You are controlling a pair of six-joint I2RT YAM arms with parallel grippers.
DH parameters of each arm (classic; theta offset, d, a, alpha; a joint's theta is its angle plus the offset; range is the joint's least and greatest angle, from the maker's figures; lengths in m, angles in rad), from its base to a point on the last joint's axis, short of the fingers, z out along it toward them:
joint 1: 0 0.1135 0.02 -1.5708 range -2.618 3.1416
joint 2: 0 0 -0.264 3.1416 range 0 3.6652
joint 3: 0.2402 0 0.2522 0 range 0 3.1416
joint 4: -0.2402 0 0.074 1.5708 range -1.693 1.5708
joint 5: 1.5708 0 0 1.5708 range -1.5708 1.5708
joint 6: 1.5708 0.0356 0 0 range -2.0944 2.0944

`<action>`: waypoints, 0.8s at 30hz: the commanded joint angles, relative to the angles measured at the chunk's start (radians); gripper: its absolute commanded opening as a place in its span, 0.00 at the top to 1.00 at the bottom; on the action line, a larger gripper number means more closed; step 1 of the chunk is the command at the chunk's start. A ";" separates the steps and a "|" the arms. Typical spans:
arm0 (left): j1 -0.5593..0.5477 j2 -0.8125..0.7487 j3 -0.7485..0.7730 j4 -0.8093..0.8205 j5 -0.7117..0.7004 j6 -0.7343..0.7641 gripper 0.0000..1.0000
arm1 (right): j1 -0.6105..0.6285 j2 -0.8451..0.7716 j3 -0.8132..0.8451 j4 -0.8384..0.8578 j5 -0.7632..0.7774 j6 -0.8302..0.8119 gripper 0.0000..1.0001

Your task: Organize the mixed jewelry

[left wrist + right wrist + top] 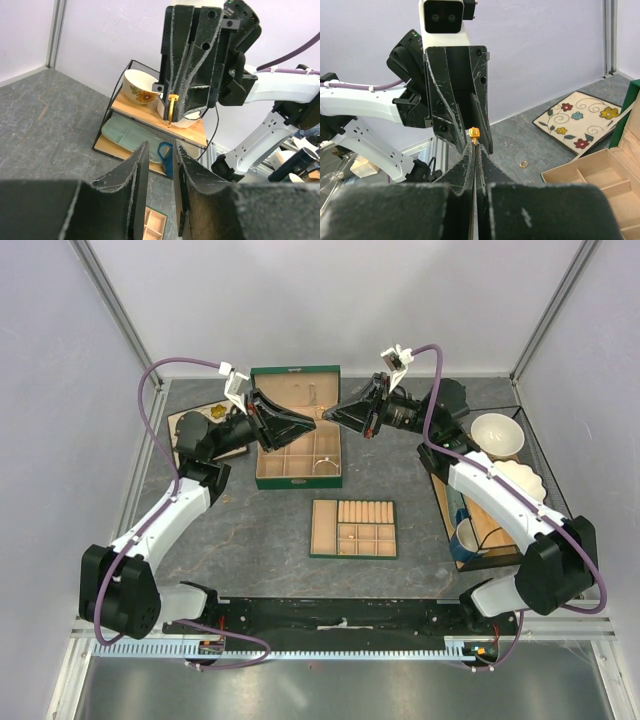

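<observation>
L arm reaches in from the left. Floral plate (577, 120) lies flat on the table (250, 530) left of the green jewelry box (295, 371), w/ a small gold ring (523, 163) loose on the table off the box's near-left corner. L gripper (160, 147) hangs over the box's left half, fingers spread w/ a clear gap, nothing held, tips aimed at R gripper. Silvery bangle (322, 465) sits in the box's near-right compartment. Tan divided tray (353, 528) lies nearer the arm bases, apart from the box. R gripper (475, 145) is above the box's right side, tip-to-tip w/ L gripper, fingers pressed together on a tiny gold piece (474, 133) that sticks out past the tips. Wire rack (112, 125) at far right holds bowls and a blue mug (165, 152).
</observation>
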 commanded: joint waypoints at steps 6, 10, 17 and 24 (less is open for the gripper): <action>-0.014 0.002 -0.010 0.174 -0.007 -0.092 0.71 | -0.003 0.004 -0.013 0.076 0.008 0.036 1.00; -0.016 0.005 -0.005 0.174 -0.010 -0.094 0.71 | -0.003 0.007 -0.016 0.089 0.006 0.044 1.00; -0.023 0.017 -0.004 0.174 -0.019 -0.081 0.72 | -0.004 0.009 -0.029 0.134 0.004 0.084 1.00; -0.025 0.023 0.002 0.180 -0.024 -0.083 0.72 | -0.004 0.009 -0.041 0.176 0.000 0.118 1.00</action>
